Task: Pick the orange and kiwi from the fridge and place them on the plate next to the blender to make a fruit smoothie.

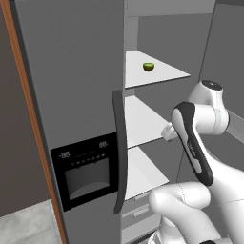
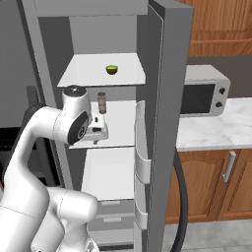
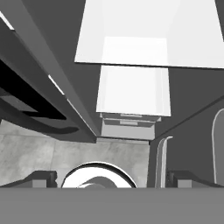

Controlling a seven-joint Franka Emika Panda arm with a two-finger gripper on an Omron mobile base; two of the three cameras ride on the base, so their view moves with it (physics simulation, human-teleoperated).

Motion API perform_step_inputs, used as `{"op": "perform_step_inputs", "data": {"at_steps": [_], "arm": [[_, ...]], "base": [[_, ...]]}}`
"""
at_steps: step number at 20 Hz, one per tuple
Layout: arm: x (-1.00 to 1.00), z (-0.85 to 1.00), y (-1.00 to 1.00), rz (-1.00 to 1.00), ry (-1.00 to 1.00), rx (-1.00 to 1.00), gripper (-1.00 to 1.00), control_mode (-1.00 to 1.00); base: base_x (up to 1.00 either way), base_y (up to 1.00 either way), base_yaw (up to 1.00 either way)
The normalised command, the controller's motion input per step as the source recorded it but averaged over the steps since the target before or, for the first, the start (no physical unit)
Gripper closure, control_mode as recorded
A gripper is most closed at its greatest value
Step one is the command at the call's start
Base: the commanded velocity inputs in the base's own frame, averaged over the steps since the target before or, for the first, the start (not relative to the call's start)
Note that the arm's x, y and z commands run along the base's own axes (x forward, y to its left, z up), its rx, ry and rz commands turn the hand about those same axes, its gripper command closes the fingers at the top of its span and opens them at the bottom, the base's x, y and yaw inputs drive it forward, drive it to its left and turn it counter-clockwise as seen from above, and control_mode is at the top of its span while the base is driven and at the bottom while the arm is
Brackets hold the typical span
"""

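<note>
The fridge (image 1: pixel 71 95) stands with its right door (image 2: pixel 165 123) swung open, showing white shelves. The kiwi (image 1: pixel 148 67), a small yellow-green half-dome, lies alone on the upper shelf (image 2: pixel 88 74); it is also the kiwi (image 2: pixel 112 70) in the right base view. My gripper (image 2: pixel 97 139) hangs at the front of the middle shelf, well below the kiwi, pointing down. In the hand view the gripper (image 3: pixel 113 179) is open, its fingertips (image 3: pixel 41 178) far apart with nothing between them, over the lower shelves and floor. The orange, the plate and the blender are out of view.
A small brown jar (image 2: pixel 102 102) stands at the back of the middle shelf, just behind my hand. The open door's bins (image 2: pixel 141 162) hem the arm on the right. A microwave (image 2: pixel 202 93) sits on a marble counter (image 2: pixel 216 128) beyond the door.
</note>
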Motion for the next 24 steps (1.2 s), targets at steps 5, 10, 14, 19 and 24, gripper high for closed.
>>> {"op": "perform_step_inputs", "data": {"at_steps": [5, 10, 14, 19, 24], "arm": [[0.10, 0.35, -0.03, -0.11, -0.18, 0.01, -1.00, -1.00], [0.00, 0.72, -0.16, -0.13, -0.37, 0.04, -1.00, -1.00], [0.01, 0.96, 0.00, -0.17, -0.37, 0.02, -1.00, -1.00], [0.11, 1.00, 0.00, -0.14, -0.33, 0.02, -1.00, -1.00], [0.33, 0.72, 0.00, -0.10, -0.16, 0.03, -1.00, -1.00]], "base": [[0.00, 0.00, 0.00], [0.00, 0.00, 0.00], [0.00, 0.00, 0.00], [0.00, 0.00, 0.00], [0.00, 0.00, 0.00]]}}
